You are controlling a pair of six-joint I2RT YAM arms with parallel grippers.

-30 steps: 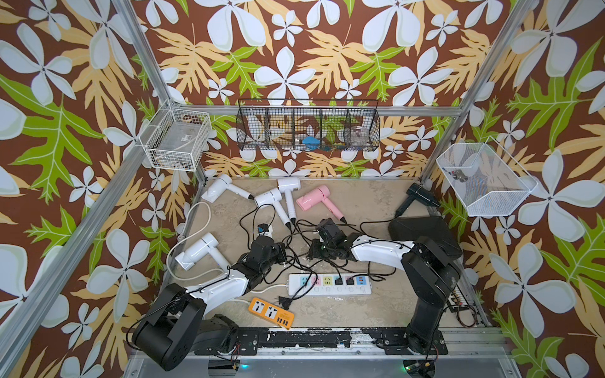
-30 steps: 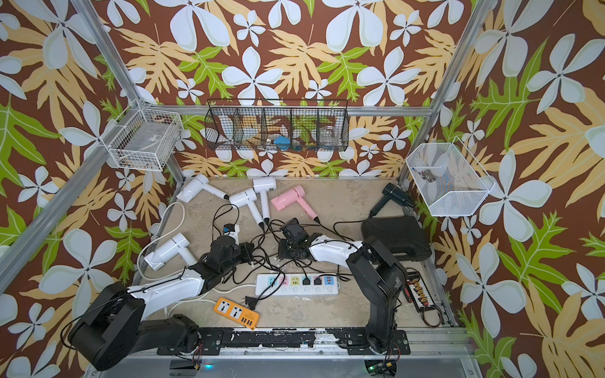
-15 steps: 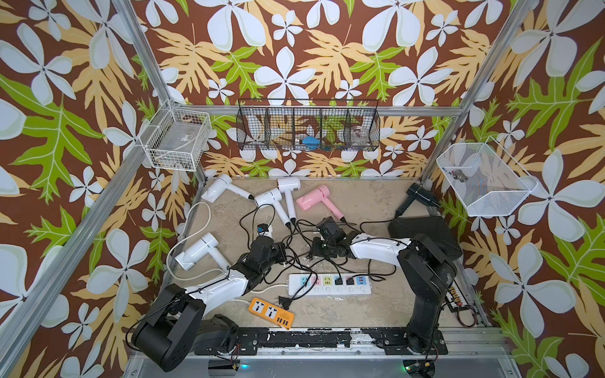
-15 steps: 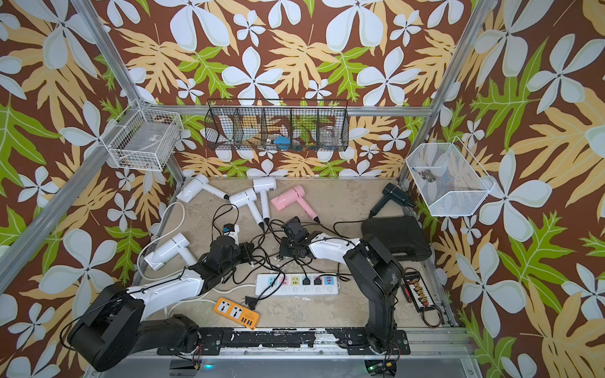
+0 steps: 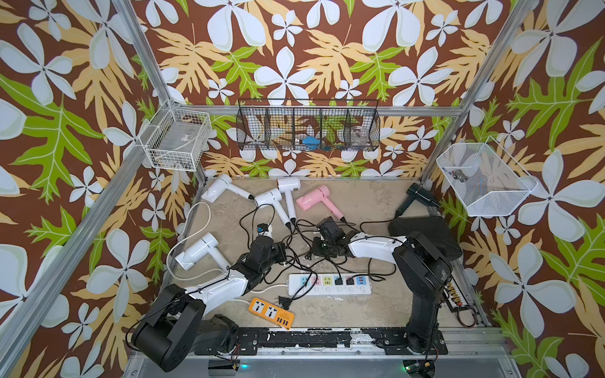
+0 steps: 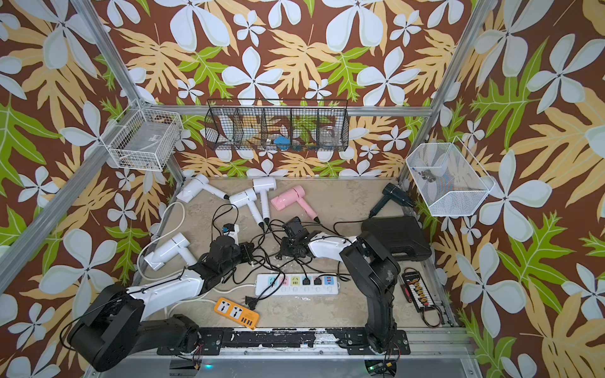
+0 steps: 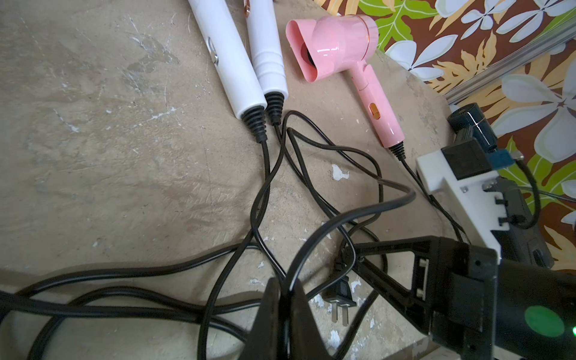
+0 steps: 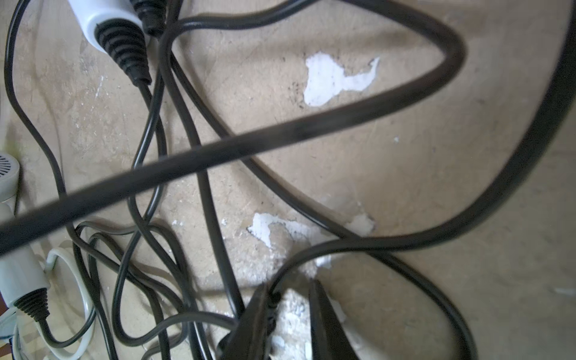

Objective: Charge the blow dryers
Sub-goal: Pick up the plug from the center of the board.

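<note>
The left pincer (image 7: 286, 288) is clenched on a black cord (image 7: 358, 215), which rises in a loop out of its tips. The right pincer (image 8: 291, 311) sits low over the table (image 5: 360, 203). Its fingers (image 8: 324, 314) stand a little apart, with bare table showing through the gap. A second cord runs in against one finger and is not pinched. In both top views the two pincers face each other over a tangle of cords at the table's middle. A loose plug (image 7: 341, 291) lies flat just beside the right pincer's tips.

All six dryers lie on the table. Three white dryers (image 5: 271, 198) lie along the far edge, toward the far left corner. The pink dryer (image 5: 312, 200) is just beside them, near the middle of that edge. A fourth white dryer (image 5: 196, 252) lies by the left edge. The black dryer (image 5: 420, 194) is in the far right corner, next to a black case (image 5: 425, 232) on the right edge.

A white strip (image 5: 329, 284) lies near the front edge with two black plugs in it. An orange strip (image 5: 271, 312) lies closer to the front edge, toward the front left corner.
</note>
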